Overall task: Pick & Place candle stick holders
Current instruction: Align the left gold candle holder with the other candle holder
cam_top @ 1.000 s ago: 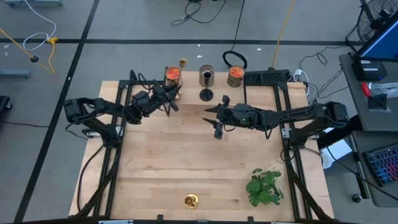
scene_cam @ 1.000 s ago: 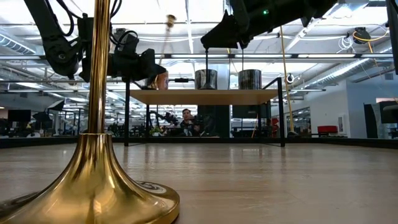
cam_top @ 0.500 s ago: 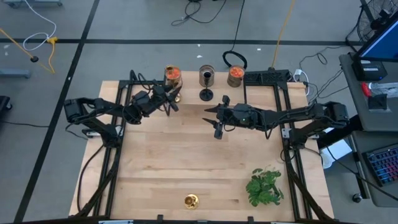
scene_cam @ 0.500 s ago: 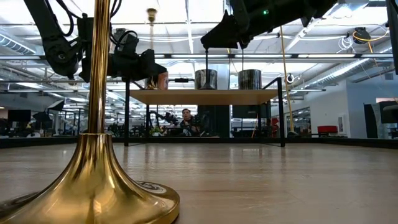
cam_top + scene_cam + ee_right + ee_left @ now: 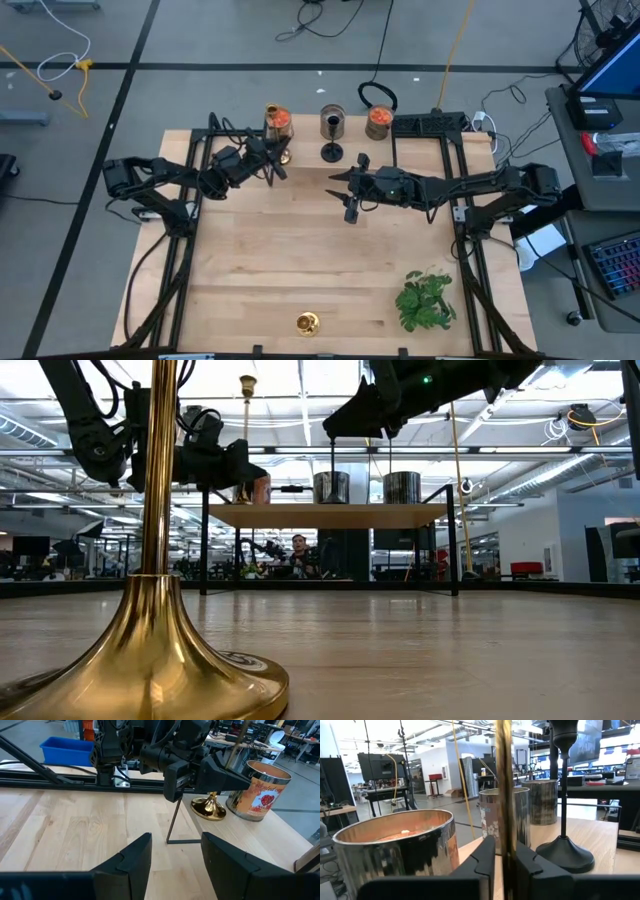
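Note:
A gold holder (image 5: 286, 154) stands upright at the far left, beside an orange jar (image 5: 278, 120). Its stem (image 5: 506, 795) is between the fingers of my left gripper (image 5: 279, 160), which is shut on it. Its flared base (image 5: 210, 808) seems to rest on the raised shelf. The black holder (image 5: 331, 150) stands on its base just to the right and also shows in the left wrist view (image 5: 563, 820). A second gold holder (image 5: 307, 323) stands on its base near the front edge, close in the low view (image 5: 160, 580). My right gripper (image 5: 350, 200) is open and empty above the table's middle. My left gripper pinches the gold holder's thin stem (image 5: 507, 840) between its two fingers (image 5: 487, 857), on the lower part a little above the base. The fingers come level from the table's left and lie across the stem. The holder stands upright, its base seemingly on the raised shelf.
Three jars stand in a row along the far edge: the orange one, a dark middle one (image 5: 333, 122) and another orange one (image 5: 378, 120). A leafy green plant (image 5: 425, 300) lies at the front right. Bare wood (image 5: 260, 250) lies between the arms and the front.
The gold holder in my left gripper has swung from tilted, its top leaning to the right, to upright. Its base has stayed by the orange jar. The gripper has closed on the stem.

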Robot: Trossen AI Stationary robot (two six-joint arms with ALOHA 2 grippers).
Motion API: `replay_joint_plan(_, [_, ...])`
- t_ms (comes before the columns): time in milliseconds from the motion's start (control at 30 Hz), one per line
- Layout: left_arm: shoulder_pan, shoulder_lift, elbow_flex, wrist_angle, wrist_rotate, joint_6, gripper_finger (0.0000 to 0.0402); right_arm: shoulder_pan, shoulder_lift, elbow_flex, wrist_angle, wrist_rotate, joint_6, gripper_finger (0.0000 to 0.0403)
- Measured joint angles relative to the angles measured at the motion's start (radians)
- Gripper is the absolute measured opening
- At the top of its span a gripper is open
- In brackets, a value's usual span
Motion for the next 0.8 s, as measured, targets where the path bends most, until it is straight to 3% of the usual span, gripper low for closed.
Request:
replay_joint_plan(333, [0.000,0.000,0.000,0.000,0.002,0.002,0.0009,0.000,0.000,0.000,0.000,0.000,0.000,0.0171])
replay_joint_plan(800, [-0.005,0.000,0.000,0.000,0.000,-0.023,0.0086,0.000,0.000,0.000,0.000,-0.002,0.000,0.0171])
